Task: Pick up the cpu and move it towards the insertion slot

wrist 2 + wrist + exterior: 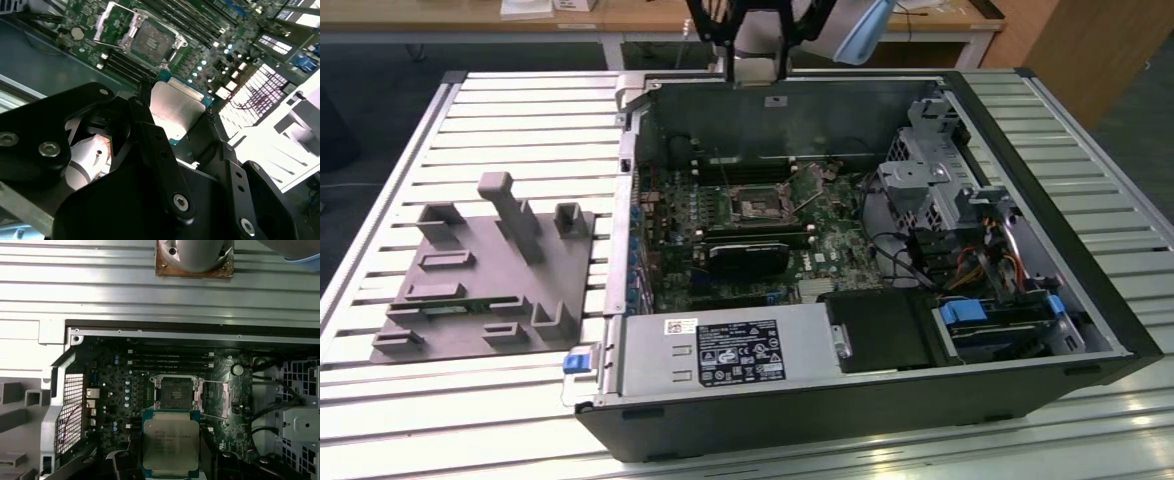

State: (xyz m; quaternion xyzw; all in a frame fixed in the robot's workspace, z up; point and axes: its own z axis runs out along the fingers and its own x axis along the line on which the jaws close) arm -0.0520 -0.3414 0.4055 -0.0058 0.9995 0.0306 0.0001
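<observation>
Slatted metal worktop (494,110) carrying an opened computer case (1014,150) lying on its side, with a grey fixture (487,280) of upright blocks just beside it on the exterior view's left; a wooden desk (654,18) stands behind. Inside the case, the motherboard (761,220) lies flat, with the insertion slot (174,391) at its middle, its retention frame swung open. The arm (754,40) reaches down over the far wall of the case. In both wrist views the hand (172,127) is closed on the cpu (170,442), its black fingers (150,130) clamped against opposite edges of the chip. The cpu, silver lid facing the first wrist camera, is held level above the board, near the insertion slot but apart from it
</observation>
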